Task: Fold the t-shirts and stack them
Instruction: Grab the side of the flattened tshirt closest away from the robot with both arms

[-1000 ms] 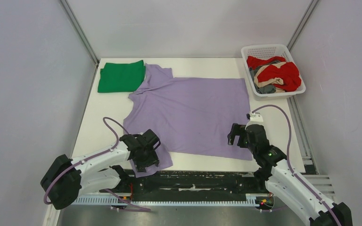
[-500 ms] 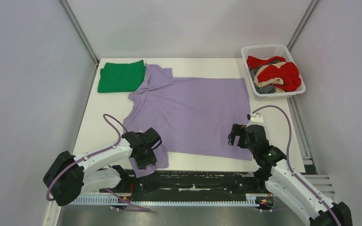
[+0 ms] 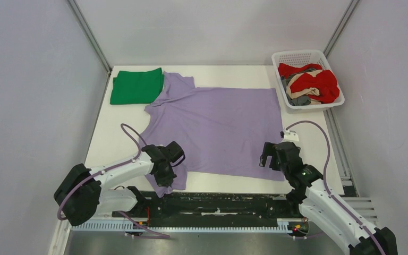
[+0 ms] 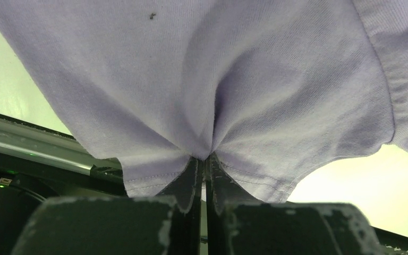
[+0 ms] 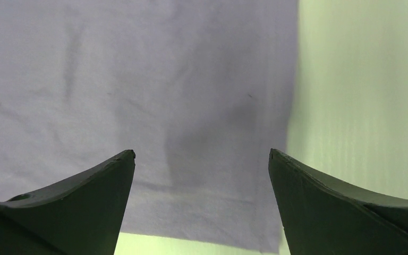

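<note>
A large lavender t-shirt (image 3: 218,127) lies spread flat over the middle of the white table. My left gripper (image 3: 166,171) is shut on its near left sleeve, whose hem bunches into the closed tips (image 4: 206,158). My right gripper (image 3: 273,156) hovers open just above the shirt's near right corner (image 5: 255,234), its two fingers (image 5: 101,186) spread wide with only flat cloth under them. A folded green t-shirt (image 3: 137,85) rests at the far left. Red, tan and grey t-shirts (image 3: 311,84) are heaped in the basket.
A white lattice basket (image 3: 297,57) stands at the far right corner of the table. Grey walls close in both sides and the back. A dark rail (image 3: 223,202) runs along the near table edge between the arm bases.
My left gripper has closed on the lavender sleeve and drawn slightly toward the shirt's body, pulling the sleeve tip in. The right gripper has shifted slightly toward the near edge, still open.
</note>
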